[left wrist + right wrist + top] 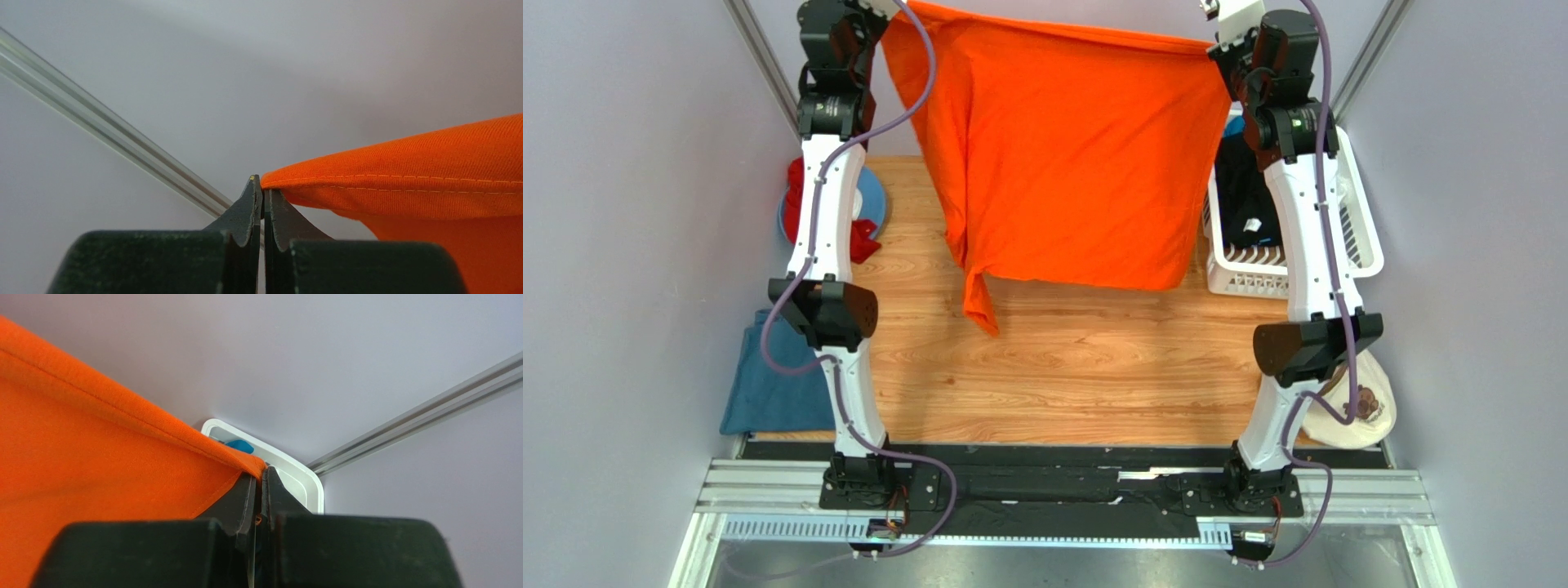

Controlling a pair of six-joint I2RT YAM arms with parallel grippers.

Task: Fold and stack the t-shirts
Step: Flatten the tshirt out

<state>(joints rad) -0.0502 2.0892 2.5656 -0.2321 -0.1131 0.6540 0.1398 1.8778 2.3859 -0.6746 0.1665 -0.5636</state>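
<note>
A bright orange t-shirt (1075, 159) hangs spread out above the far part of the wooden table (1075, 368), its lower edge and one sleeve dangling near the boards. My left gripper (887, 10) is shut on its top left corner; the wrist view shows the hem (393, 184) pinched at the fingertips (264, 193). My right gripper (1212, 43) is shut on the top right corner, the cloth (110, 465) clamped between the tips (263, 476). A dusty blue shirt (775, 374) lies folded at the table's left edge. Dark clothes (1249, 202) lie in the basket.
A white laundry basket (1363, 233) stands at the right side, partly under my right arm. Red and blue items (860, 227) lie at the far left behind my left arm. A beige cap (1369, 410) sits at the near right. Grey walls close in on both sides.
</note>
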